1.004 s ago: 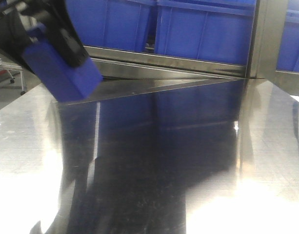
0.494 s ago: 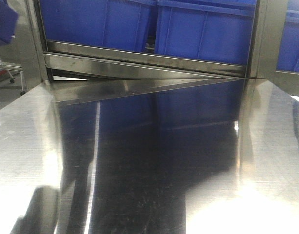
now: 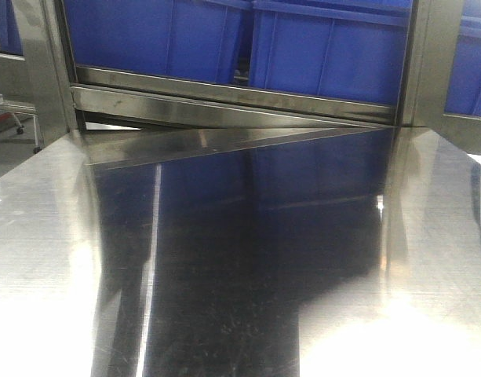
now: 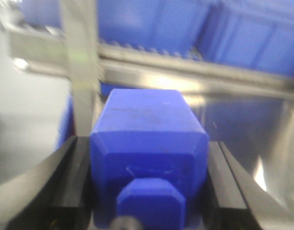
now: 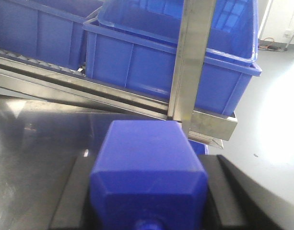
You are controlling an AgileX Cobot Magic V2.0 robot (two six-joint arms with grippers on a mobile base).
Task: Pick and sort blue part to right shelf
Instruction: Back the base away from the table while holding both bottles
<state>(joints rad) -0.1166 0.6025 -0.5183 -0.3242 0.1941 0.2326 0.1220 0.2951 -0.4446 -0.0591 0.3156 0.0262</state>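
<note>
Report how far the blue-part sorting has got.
Done: picking. The left gripper is shut on a blue part, and the right gripper on a second part. In hand: carrying; in the right wrist view the second part faces the blue bins on the shelf. Left: placing; neither part is in a bin yet.
</note>
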